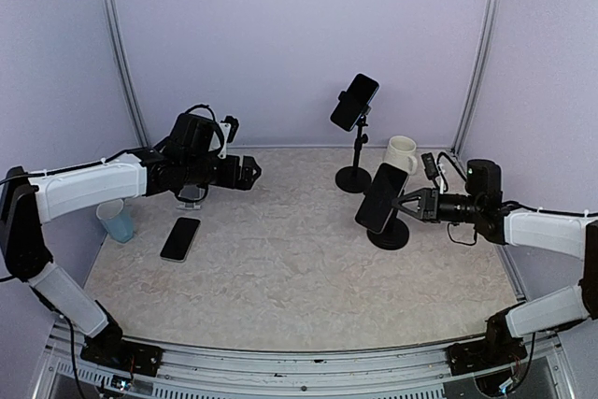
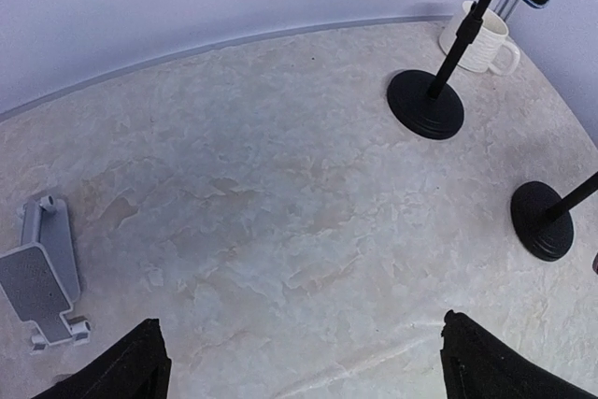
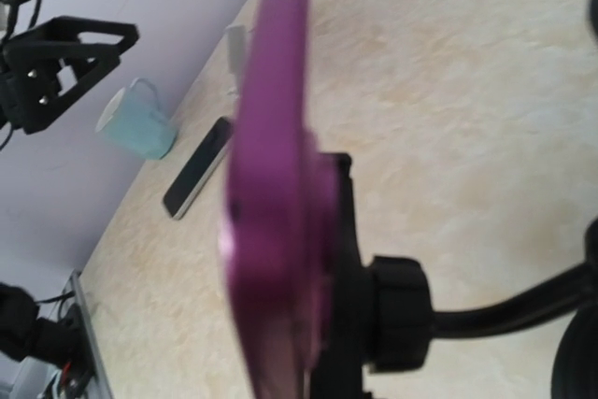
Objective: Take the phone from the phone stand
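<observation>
Top external view: the right gripper point(image 1: 407, 202) reaches in level from the right side of the table. Its fingers are drawn together at the right edge of the near phone point(image 1: 381, 198), which sits tilted in the clamp of the near stand point(image 1: 389, 234). They look pinched on that edge, though the contact is small from here. The left gripper point(image 1: 245, 172) hangs over the left side, well apart, near a loose phone point(image 1: 180, 238) lying flat. A second stand point(image 1: 353, 178) carrying a far phone point(image 1: 354, 102) rises behind, beside a white mug point(image 1: 402, 153).

Left wrist view: the left arm's fingers point(image 2: 140, 366) are spread wide on nothing above bare tabletop point(image 2: 280, 184), with a grey folding stand point(image 2: 42, 273) off to one side.

Right wrist view: the near phone point(image 3: 271, 184) fills the frame edge-on, purple-cased, its back in the black clamp point(image 3: 348, 259). The right arm's fingers are out of frame. The phone looks a rigid, light slab with slick faces. It is probably best held by its long edges, clear of the clamp, and drawn out gently, since the slim stand looks ready to tip.
</observation>
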